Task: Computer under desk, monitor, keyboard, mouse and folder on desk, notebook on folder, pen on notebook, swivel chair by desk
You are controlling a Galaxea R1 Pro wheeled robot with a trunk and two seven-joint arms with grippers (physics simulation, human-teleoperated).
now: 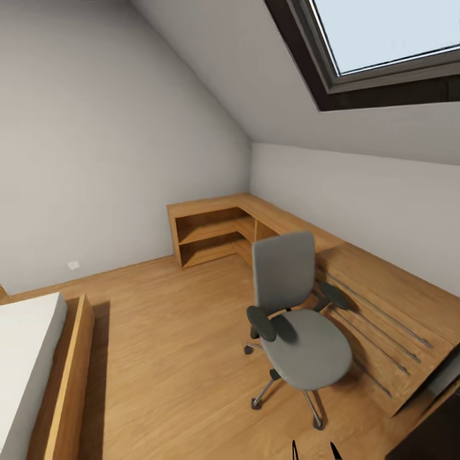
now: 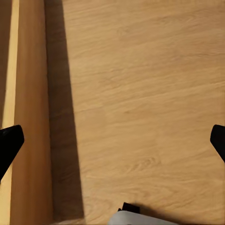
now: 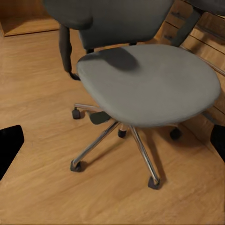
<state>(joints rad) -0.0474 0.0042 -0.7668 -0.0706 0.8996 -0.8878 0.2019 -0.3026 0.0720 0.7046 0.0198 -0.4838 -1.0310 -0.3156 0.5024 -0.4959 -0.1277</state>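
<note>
Right gripper hangs with fingers spread wide, swivel chair just ahead of them, untouched, its grey seat bare. Left gripper, fingers equally parted, points at wood floor beside bed frame. Chair stands near low wooden drawer unit.

Evenly bright, soft daylight from the skylight at upper right. Faint, soft-edged shadow under the swivel chair on the floor; darker band beside the bed frame. No glare. Slightly soft rendering, with wide-angle stretching toward the edges of the head view.
</note>
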